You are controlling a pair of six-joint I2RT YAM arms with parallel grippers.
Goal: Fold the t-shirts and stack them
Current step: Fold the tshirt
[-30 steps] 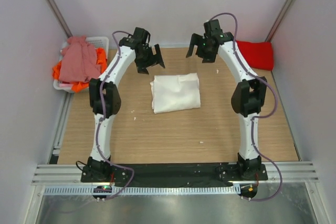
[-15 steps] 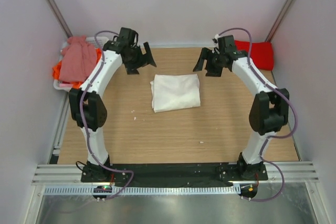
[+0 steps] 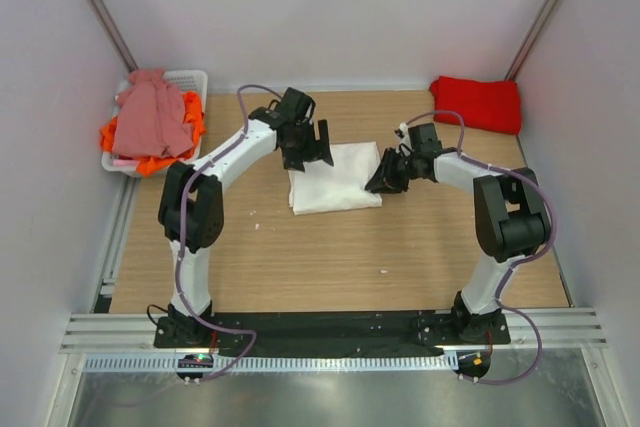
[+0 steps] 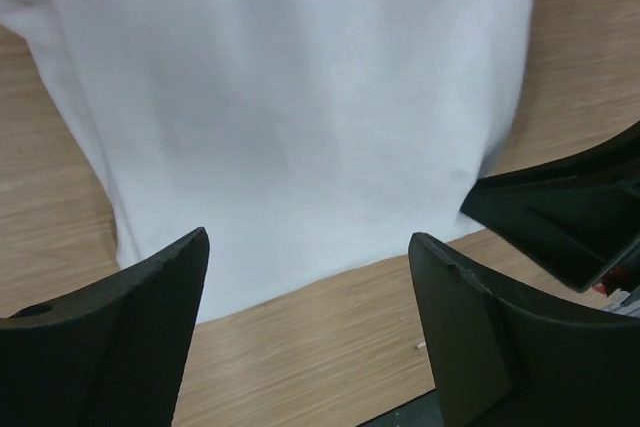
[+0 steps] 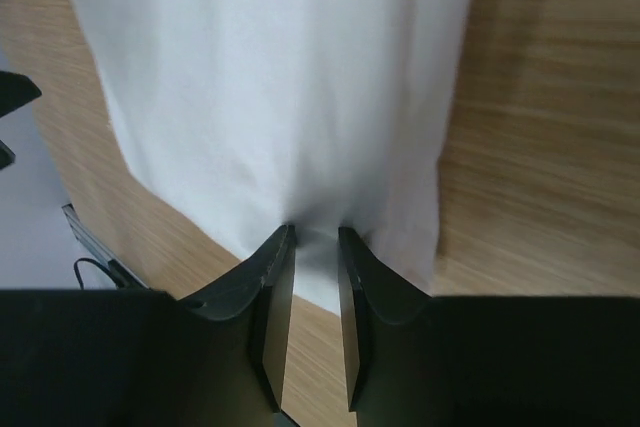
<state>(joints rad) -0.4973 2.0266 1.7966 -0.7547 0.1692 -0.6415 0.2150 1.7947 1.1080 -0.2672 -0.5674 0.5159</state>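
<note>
On the top view, my left arm point(image 3: 228, 154) rises from its base at 7 o'clock, bends at the elbow and reaches toward 1 o'clock, with the wrist tipped downward. The left gripper point(image 3: 308, 145) hangs with its jaws spread wide. On its wrist camera I see both fingers point(image 4: 130, 327) standing well apart, holding nothing. My right arm point(image 3: 458, 171) climbs from its base at 5 o'clock and folds sharply at the elbow, and the forearm runs toward 10 o'clock. The right gripper point(image 3: 383, 179) sits low, pointing toward 8 o'clock. Its fingers point(image 5: 268, 287) are drawn nearly together, with the tips still a little apart at an edge of the white t-shirt point(image 5: 270, 77).
</note>
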